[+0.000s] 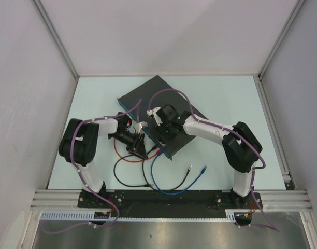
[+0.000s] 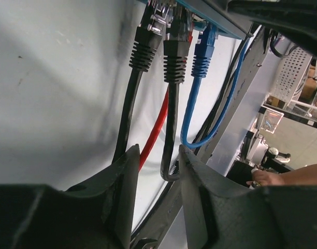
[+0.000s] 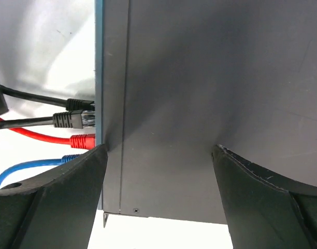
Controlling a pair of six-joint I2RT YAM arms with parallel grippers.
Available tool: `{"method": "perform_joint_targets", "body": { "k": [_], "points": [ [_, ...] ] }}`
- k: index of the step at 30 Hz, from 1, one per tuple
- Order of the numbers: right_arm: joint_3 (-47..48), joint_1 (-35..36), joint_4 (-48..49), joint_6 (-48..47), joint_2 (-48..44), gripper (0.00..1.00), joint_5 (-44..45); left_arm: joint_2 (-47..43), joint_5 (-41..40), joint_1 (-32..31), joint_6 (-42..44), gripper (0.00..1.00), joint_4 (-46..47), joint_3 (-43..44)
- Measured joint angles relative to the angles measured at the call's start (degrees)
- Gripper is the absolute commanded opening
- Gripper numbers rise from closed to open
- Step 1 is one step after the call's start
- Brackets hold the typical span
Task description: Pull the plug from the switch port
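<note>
Two dark fingers (image 2: 122,197) of the left gripper (image 2: 158,153) stand apart at 6 o'clock in the left wrist view. A black cable (image 2: 171,129) drops into the gap between them and bends close beside the finger toward 5 o'clock; whether it touches cannot be told. Toward 12 o'clock that cable ends in a black plug (image 2: 176,57) at the socket row on the blue-teal edge of the switch (image 1: 156,84). A second black plug (image 2: 144,49) sits just beside it toward 11 o'clock and a blue plug (image 2: 202,54) just beside it toward 1 o'clock. A red cable (image 2: 156,129) runs behind the two black ones.

The right gripper (image 3: 158,150) has its fingers (image 3: 49,207) spread wide, at 7 and 5 o'clock in the right wrist view, over the flat dark grey top of the switch. The finger at 7 o'clock is at the socket edge. From that edge four plugs stick out toward 9 o'clock: two black, then a red plug (image 3: 83,141), then the blue one.

From the top camera the switch lies flat and skewed on the pale table (image 1: 226,104), its socket edge facing 7 o'clock. The left gripper is just off that edge, and the right one is above the switch's near part. Cables trail from the edge toward 6 o'clock. A loose black end (image 1: 189,167) and a loose blue end (image 1: 203,169) lie on the table toward 5 o'clock, apart from the switch.
</note>
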Motion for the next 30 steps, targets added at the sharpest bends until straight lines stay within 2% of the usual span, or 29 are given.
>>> {"method": "perform_joint_targets", "body": {
  "k": [14,30],
  "points": [
    [2.62,1.70,0.68,2.12,2.32,0.89,1.90,0.94,1.57,0.33,-0.24,0.38,1.31,-0.04],
    [3.58,3.45,0.68,0.39,3.50,0.91,4.55,0.96,1.57,0.83,-0.24,0.37,1.36,-0.04]
  ]
}}
